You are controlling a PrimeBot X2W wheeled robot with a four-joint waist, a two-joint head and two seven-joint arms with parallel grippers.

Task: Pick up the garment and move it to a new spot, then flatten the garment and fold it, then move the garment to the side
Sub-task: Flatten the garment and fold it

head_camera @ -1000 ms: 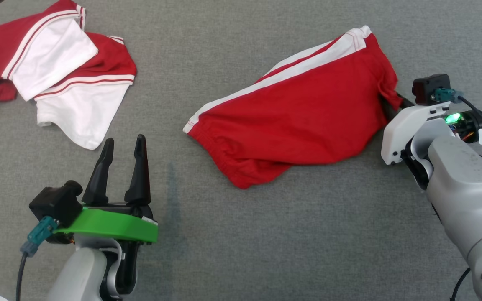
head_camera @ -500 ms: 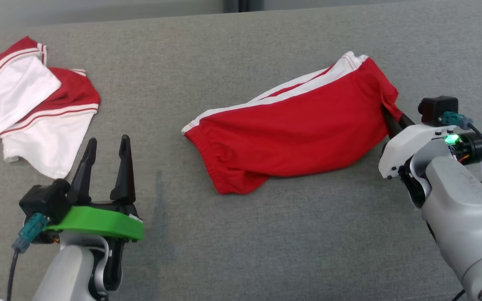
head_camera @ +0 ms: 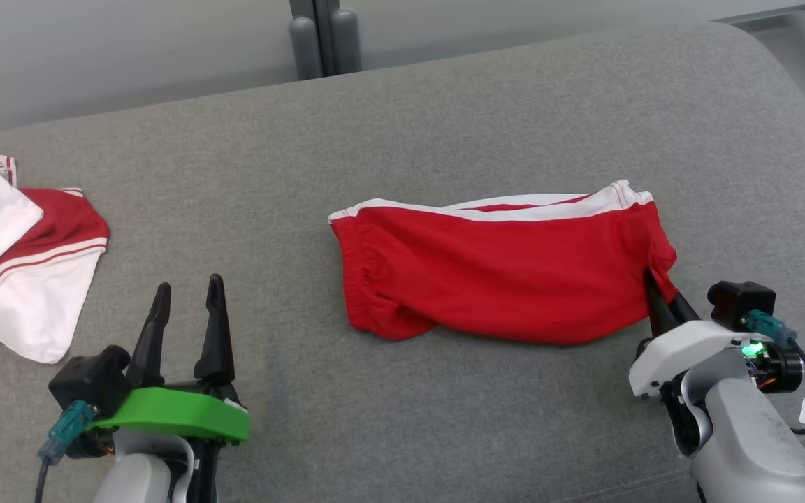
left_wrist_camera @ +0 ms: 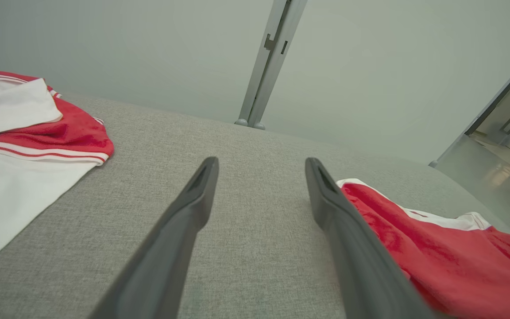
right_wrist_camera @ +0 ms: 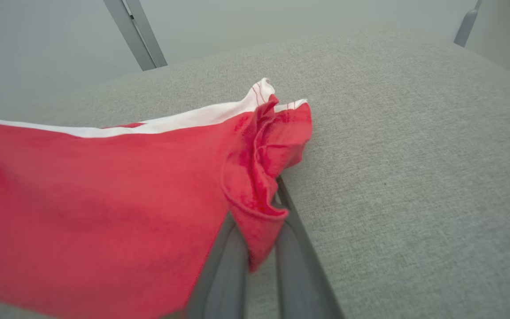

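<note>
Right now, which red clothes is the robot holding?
The red shorts in the middle: the right gripper pinches their corner. The red-and-white pile lies untouched.

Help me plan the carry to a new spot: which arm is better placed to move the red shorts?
Right. The right pincer is shut on a corner of the red shorts, while the left pincer stands open over the grey cushion, apart from the cloth.

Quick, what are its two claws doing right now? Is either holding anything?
Left gripper: open, holding nothing.
Right gripper: closed, pinching an edge of the red shorts.
</note>
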